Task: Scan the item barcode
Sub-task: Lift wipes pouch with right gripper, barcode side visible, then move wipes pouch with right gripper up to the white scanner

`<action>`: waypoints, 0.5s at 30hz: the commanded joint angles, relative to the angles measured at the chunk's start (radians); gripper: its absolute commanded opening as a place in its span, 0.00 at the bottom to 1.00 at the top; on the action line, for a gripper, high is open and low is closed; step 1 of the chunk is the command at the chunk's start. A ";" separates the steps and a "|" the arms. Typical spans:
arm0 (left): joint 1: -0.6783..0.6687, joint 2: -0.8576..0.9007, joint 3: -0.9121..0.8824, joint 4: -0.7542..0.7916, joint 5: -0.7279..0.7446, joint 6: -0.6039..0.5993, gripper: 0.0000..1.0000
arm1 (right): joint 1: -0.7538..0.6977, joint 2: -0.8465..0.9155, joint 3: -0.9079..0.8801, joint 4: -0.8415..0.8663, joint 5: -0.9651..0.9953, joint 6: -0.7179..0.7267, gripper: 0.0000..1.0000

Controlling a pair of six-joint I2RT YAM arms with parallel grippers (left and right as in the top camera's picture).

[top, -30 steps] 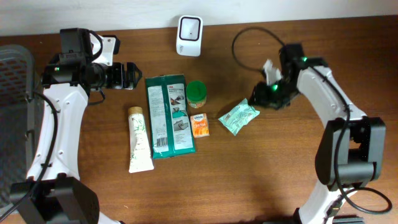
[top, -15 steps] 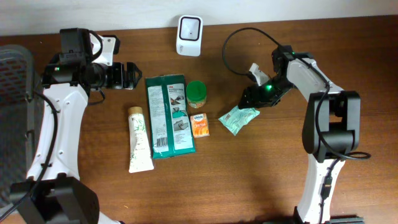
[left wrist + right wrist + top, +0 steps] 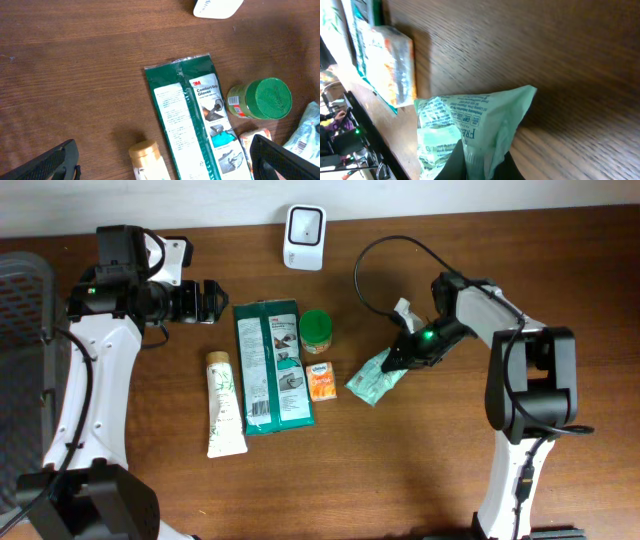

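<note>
Packet (image 3: 372, 378) is being pinched at one end by your right gripper (image 3: 398, 358). Your left gripper (image 3: 208, 301) is hovering, jaws wide apart.

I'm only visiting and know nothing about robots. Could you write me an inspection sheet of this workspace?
Surface: brown wooden table, no spills seen.
Job's things: mint-green packet, white scanner at far edge.
Clutter: green glove pack, green-lidded jar, orange packet, cream tube.
Grippers: left gripper jaws open, empty; right gripper jaws shut on the mint-green packet.
Cables: black cable looping by the right arm.
Surroundings: dark mesh object at left edge.
</note>
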 commanded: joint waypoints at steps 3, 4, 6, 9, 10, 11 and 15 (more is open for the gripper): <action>0.007 0.002 0.005 0.002 0.015 0.020 0.99 | 0.007 -0.102 0.269 -0.193 0.002 -0.012 0.04; 0.007 0.002 0.005 0.003 0.015 0.020 0.99 | 0.007 -0.124 0.318 -0.230 0.003 -0.003 0.04; 0.007 0.002 0.005 0.007 0.015 0.020 0.99 | 0.007 -0.156 0.373 -0.258 0.003 0.028 0.04; 0.043 -0.002 0.081 -0.013 -0.019 0.001 0.99 | 0.011 -0.214 0.430 -0.254 0.014 0.103 0.04; 0.067 -0.002 0.128 -0.038 -0.019 0.001 0.99 | 0.012 -0.223 0.439 -0.249 0.021 0.124 0.04; 0.104 -0.002 0.184 -0.075 -0.019 0.001 0.99 | 0.012 -0.230 0.453 -0.238 0.052 0.168 0.04; 0.233 -0.001 0.265 -0.137 0.019 0.001 0.99 | 0.089 -0.230 0.520 -0.162 0.232 0.316 0.04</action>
